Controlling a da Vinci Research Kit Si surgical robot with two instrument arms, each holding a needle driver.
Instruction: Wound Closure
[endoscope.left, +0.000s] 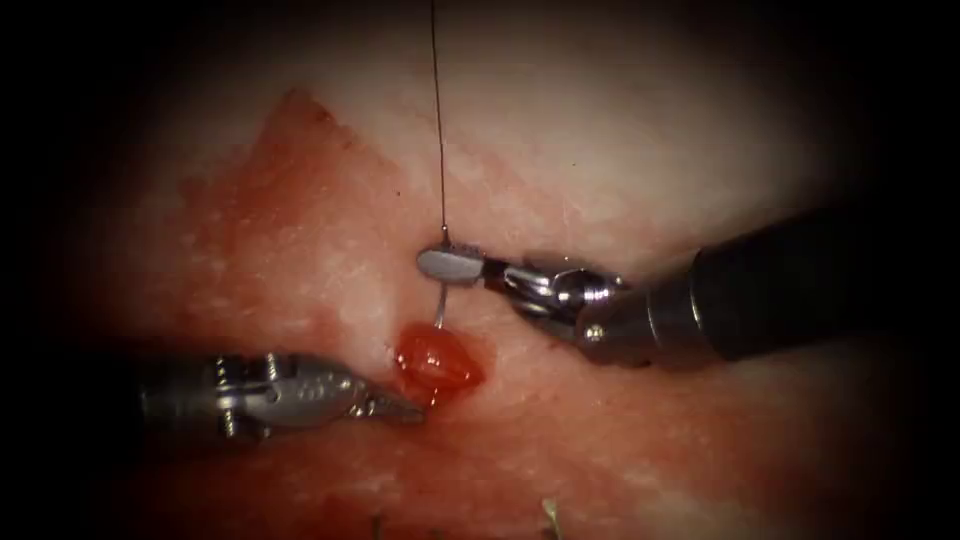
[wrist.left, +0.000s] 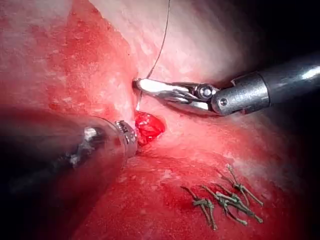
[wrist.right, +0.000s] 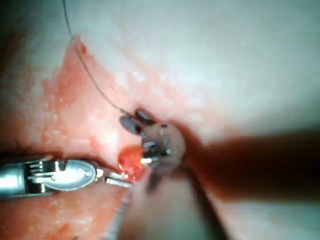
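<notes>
Tissue (endoscope.left: 620, 140) lies pale at twelve o'clock in the endoscope view and reddens toward six, with a small glistening red bulge (endoscope.left: 437, 362) of flesh at the cut near the centre, wet with red fluid (endoscope.left: 300, 240) that stains the surface at nine o'clock. The right pincer (endoscope.left: 452, 265) comes in from three o'clock and is clamped on the needle (endoscope.left: 440, 308) at its upper end, just where the thread (endoscope.left: 438, 120) joins; a short silver arc of the needle curves down from the jaws and enters the tissue just above the bulge, its lower part buried. The thread runs taut from the pincer straight toward twelve o'clock and out of frame. The left pincer (endoscope.left: 405, 408) reaches in from nine o'clock, its jaws closed to a fine point that touches the lower left edge of the bulge; whether it grips tissue there cannot be told. In the left wrist view the left tool's shaft hides its own tips and part of the bulge, while several knotted cut ends of thread (wrist.left: 222, 200) lie on the red surface, well apart from the needle.
</notes>
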